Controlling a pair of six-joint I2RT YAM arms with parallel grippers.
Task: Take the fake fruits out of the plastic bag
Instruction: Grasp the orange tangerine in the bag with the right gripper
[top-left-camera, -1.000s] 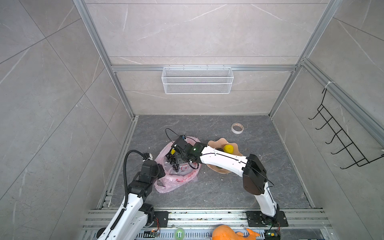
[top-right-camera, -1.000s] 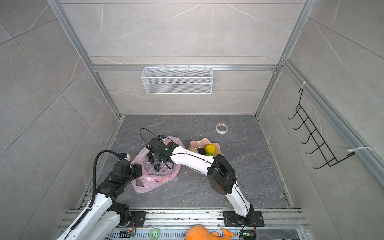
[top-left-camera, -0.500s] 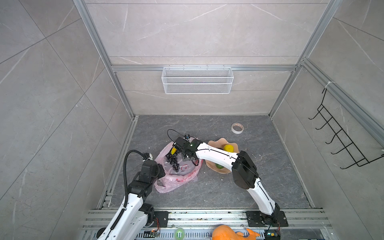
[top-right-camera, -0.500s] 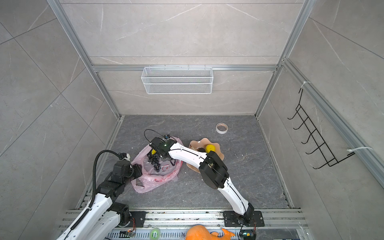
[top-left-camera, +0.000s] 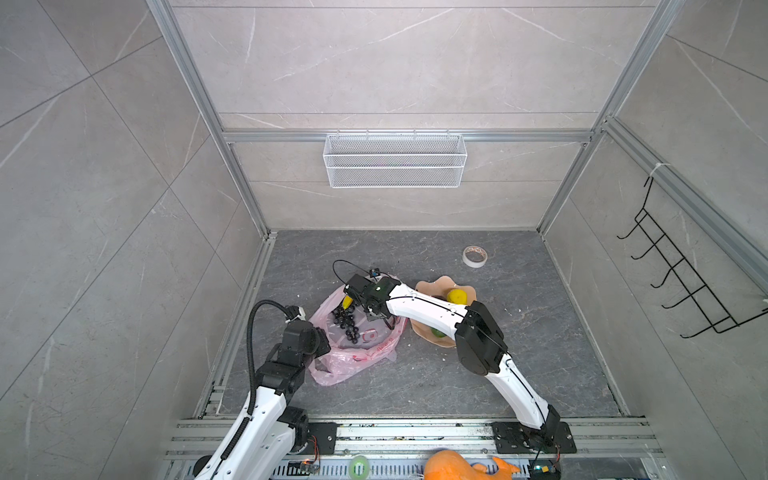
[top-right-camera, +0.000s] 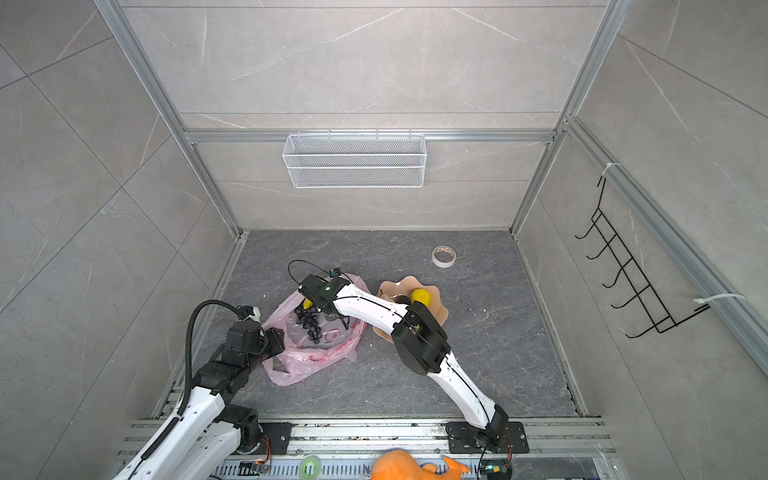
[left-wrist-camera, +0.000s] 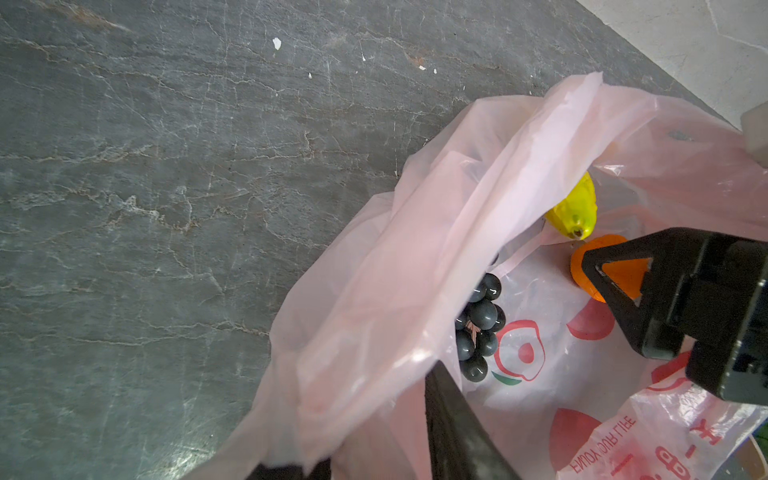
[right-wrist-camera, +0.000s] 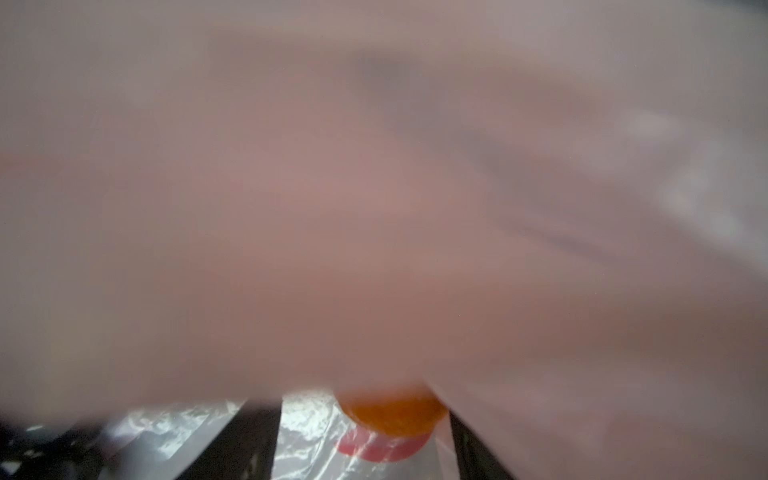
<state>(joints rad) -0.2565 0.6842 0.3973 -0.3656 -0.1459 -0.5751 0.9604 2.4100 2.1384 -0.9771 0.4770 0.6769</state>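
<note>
My right end effector (right-wrist-camera: 359, 411) is deep inside the plastic bag (top-left-camera: 353, 357), jaws apart and straddling the orange (left-wrist-camera: 598, 247). The orange sits between the fingers but is not yet pinched. Pink film smothers most of my right wrist view, so I judge the fit mainly from the left wrist view.

Beside the orange lie the yellow banana (left-wrist-camera: 575, 208) and, nearer the bag's mouth, the black grape bunch (left-wrist-camera: 478, 328), all on the bag's printed lower layer.

My left end effector (left-wrist-camera: 365, 432) is at the bag's rim with film draped over one finger. I cannot tell whether it is clamped on the film or only propping it up.

The bag lies on the table (top-left-camera: 540, 332), and just beside it is the peach plate (top-left-camera: 428, 286), which already carries a lemon (top-left-camera: 456, 296).

The step in hand is grasping the orange. Next I should close squarely on it, catching no film, then lift out through the mouth towards the plate.
</note>
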